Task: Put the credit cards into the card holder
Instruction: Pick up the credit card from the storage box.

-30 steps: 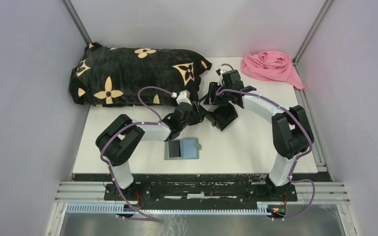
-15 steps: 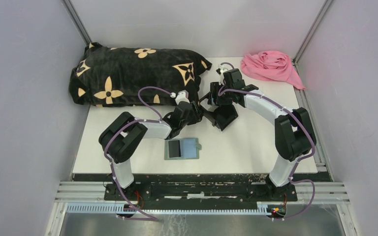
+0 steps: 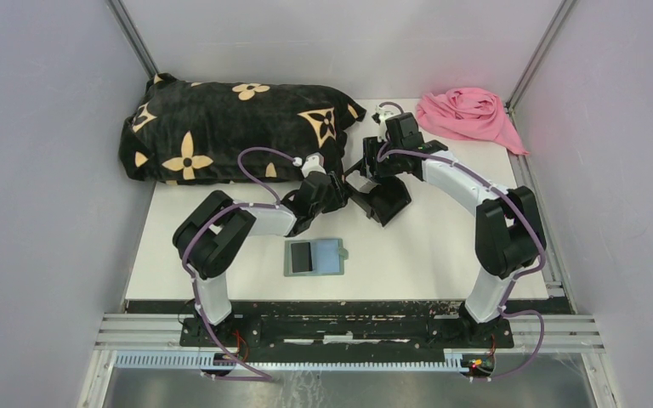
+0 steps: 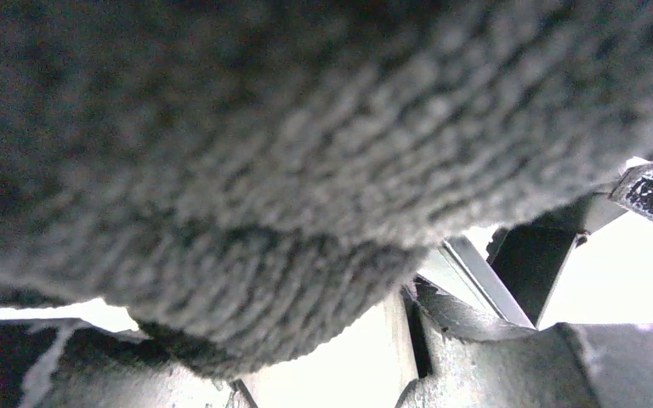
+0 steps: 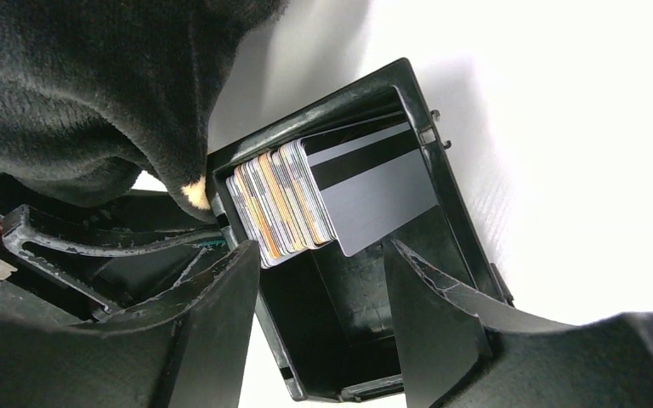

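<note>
The credit cards point(image 5: 285, 204) stand on edge as a stack at one end of a black open-topped box point(image 5: 349, 340), a dark grey card with a black stripe in front. My right gripper point(image 5: 323, 297) is open just above the box, below the cards, with nothing between its fingers point(image 5: 212, 331). In the top view it point(image 3: 372, 174) hangs over the box point(image 3: 384, 202). The card holder point(image 3: 315, 256) lies open and flat nearer the arm bases, a dark rectangle on its left half. My left gripper point(image 3: 342, 194) sits at the box's left side under the pillow's corner, its fingers point(image 4: 493, 365) apart over white table.
A black pillow with tan flowers point(image 3: 229, 132) fills the far left and overhangs my left gripper; its fabric point(image 4: 306, 127) covers most of the left wrist view. A pink cloth point(image 3: 468, 115) lies at the far right corner. Grey walls close the table on three sides.
My right wrist has drawn back slightly toward the far side over the box. The left arm has shifted a little to the right. The box and the card holder have not moved.
</note>
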